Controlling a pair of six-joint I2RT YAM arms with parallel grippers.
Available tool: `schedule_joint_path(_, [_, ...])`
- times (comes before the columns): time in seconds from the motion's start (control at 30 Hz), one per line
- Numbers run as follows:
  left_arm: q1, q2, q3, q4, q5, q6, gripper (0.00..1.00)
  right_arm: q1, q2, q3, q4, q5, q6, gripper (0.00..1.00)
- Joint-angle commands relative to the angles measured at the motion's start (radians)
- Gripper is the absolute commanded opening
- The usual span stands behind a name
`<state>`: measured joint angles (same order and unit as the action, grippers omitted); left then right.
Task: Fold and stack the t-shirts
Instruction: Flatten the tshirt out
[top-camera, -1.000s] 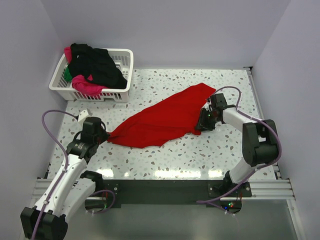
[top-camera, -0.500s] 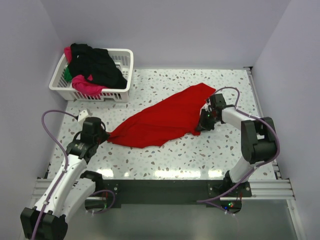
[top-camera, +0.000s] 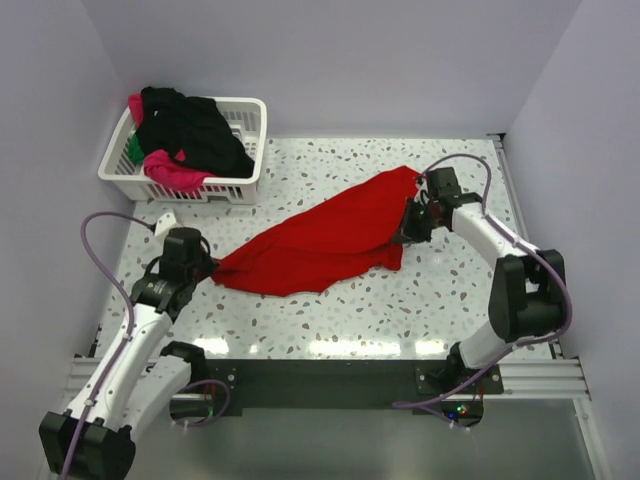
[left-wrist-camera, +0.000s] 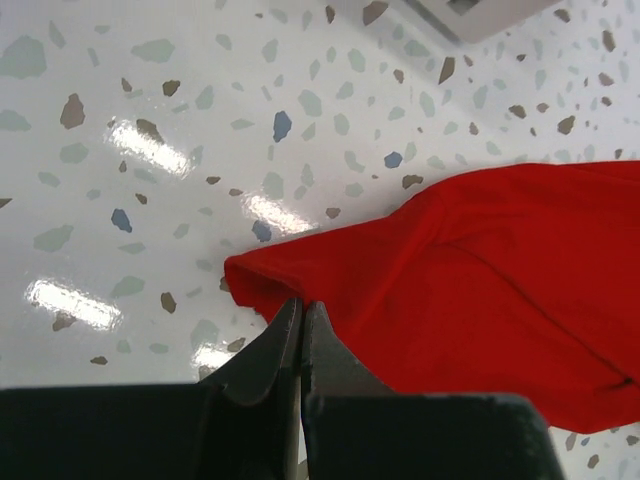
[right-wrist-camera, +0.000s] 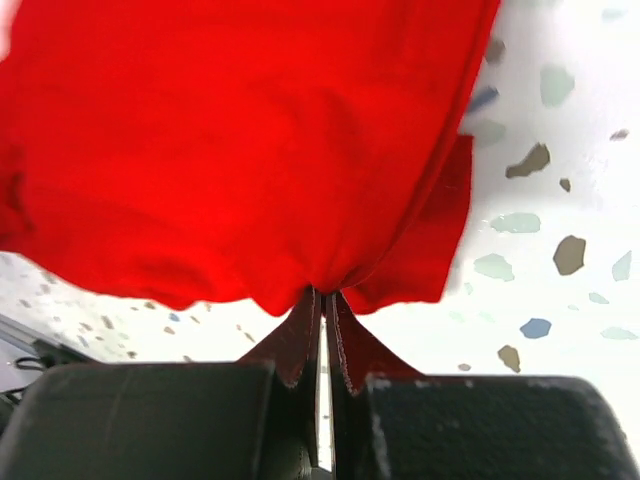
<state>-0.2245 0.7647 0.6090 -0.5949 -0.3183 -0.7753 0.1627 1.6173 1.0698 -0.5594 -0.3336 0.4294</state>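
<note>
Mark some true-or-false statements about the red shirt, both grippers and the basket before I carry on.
1. The bright red cloth t-shirt lies slantwise on the speckled table. True.
2. The left gripper is open, clear of the shirt. False: it is shut on the shirt's left corner.
3. The right gripper is shut on the shirt's edge. True.
4. The white plastic lattice basket is empty. False: it holds black, pink and green clothes.
</note>
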Motion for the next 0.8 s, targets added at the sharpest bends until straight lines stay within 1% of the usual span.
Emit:
schedule_joint_path(0.0, [0.002,0.001,0.113,0.024,-0.021,0.019,0.0,-0.002,-0.1,0.111,-0.091,-0.015,0.0,0.0])
schedule_joint_path(0.07, [0.004,0.01,0.147,0.021,-0.027,0.022,0.0,-0.003,-0.12,0.165,-0.143,-0.002,-0.006,0.0])
schedule_joint_path(0.23, [0.004,0.019,0.287,-0.002,-0.048,0.024,0.0,-0.002,-0.171,0.275,-0.235,0.014,-0.026,0.0])
schedule_joint_path(0.33, [0.004,-0.004,0.368,-0.014,-0.091,0.033,0.0,-0.003,-0.229,0.353,-0.279,0.054,-0.032,0.0])
schedule_joint_path(0.4, [0.004,-0.019,0.429,-0.022,-0.139,0.041,0.0,-0.002,-0.284,0.396,-0.292,0.108,-0.034,0.0])
schedule_joint_path(0.5, [0.004,-0.03,0.515,-0.04,-0.194,0.074,0.0,-0.002,-0.342,0.517,-0.33,0.181,-0.075,0.0])
schedule_joint_path(0.53, [0.002,-0.033,0.537,-0.036,-0.203,0.083,0.0,-0.002,-0.352,0.588,-0.352,0.201,-0.086,0.0])
schedule_joint_path(0.67, [0.004,-0.047,0.671,-0.008,-0.238,0.142,0.0,-0.003,-0.402,0.754,-0.359,0.304,-0.144,0.0])
schedule_joint_path(0.73, [0.004,-0.05,0.721,0.013,-0.249,0.18,0.0,-0.003,-0.436,0.83,-0.329,0.33,-0.172,0.0])
schedule_joint_path(0.77, [0.004,-0.053,0.77,0.021,-0.257,0.194,0.0,-0.003,-0.448,0.852,-0.314,0.353,-0.179,0.0])
